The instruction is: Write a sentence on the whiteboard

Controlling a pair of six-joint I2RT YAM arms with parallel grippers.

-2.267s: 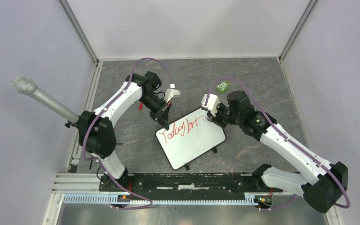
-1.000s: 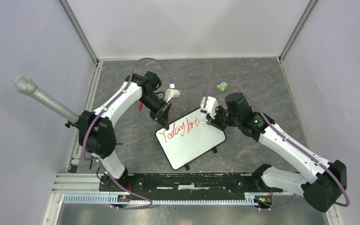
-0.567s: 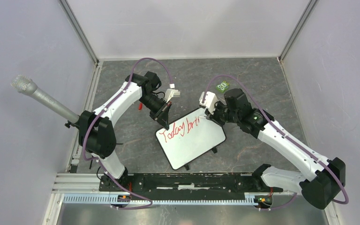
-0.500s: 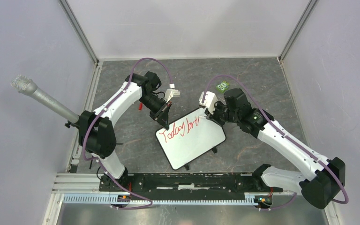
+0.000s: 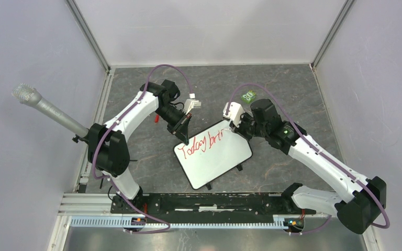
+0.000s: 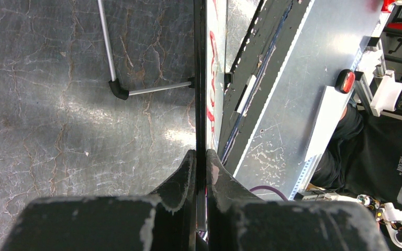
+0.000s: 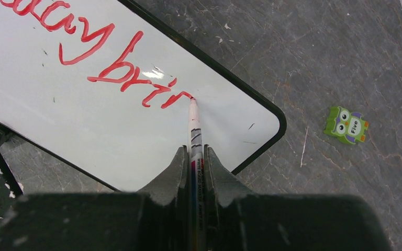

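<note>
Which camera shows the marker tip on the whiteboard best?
The right wrist view: the marker, clamped between the right fingers, touches its tip to the whiteboard where the red writing ends. The top view shows it only as a speck; the left wrist view does not show it.

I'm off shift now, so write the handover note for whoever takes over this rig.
Left gripper: shut on the rim of the flat white rectangular whiteboard, holding it.
Right gripper: shut on the thin red-and-white marker pen, tip touching the board.
Done: the red handwritten sentence reads "Today bri" plus a started stroke.
Left: finish that word and the rest of the sentence.
A small green owl figure lies beyond the board's corner, apart from it.
</note>
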